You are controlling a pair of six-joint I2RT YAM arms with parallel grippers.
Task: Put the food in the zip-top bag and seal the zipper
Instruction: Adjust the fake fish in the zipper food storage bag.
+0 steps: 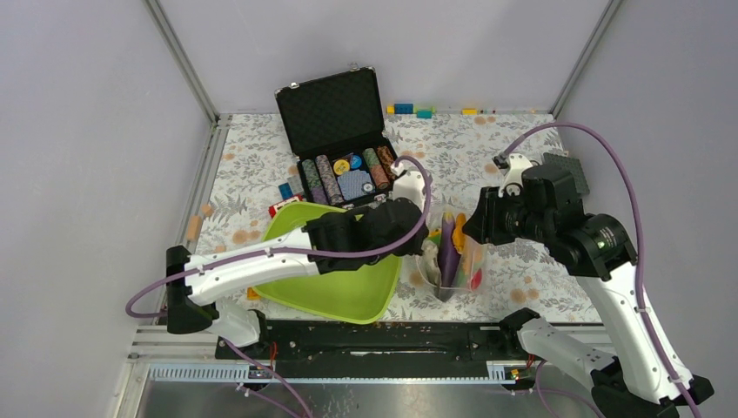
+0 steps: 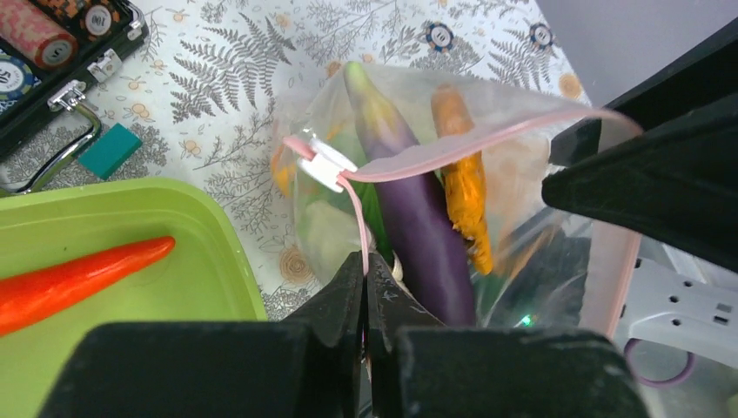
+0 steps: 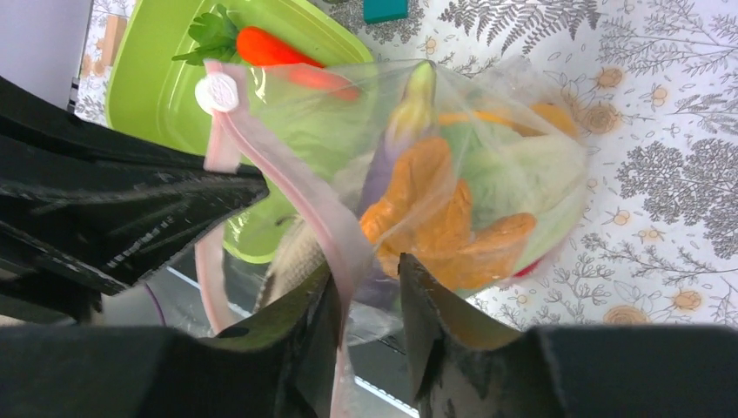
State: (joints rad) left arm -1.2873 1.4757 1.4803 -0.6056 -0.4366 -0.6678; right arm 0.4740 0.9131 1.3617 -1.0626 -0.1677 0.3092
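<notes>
The clear zip-top bag (image 1: 452,261) stands between both arms, right of the lime-green tray (image 1: 348,296). Inside it show a purple eggplant (image 2: 418,218), an orange piece (image 2: 461,178) and pale green lettuce (image 3: 513,174). My left gripper (image 2: 365,263) is shut on the pink zipper (image 2: 452,155) at the mouth's near edge, just below the white slider (image 2: 324,164). The right gripper (image 3: 365,270) stands open at the other end of the mouth; the zipper strip (image 3: 326,226) lies against its left finger. One orange-red carrot (image 2: 78,279) lies in the tray.
An open black case of poker chips (image 1: 339,144) sits behind the tray. Two loose chips (image 2: 439,35) lie past the bag, and a teal block (image 2: 109,150) rests by the case handle. Small coloured blocks (image 1: 413,109) line the far wall. The table's near edge runs just below the bag.
</notes>
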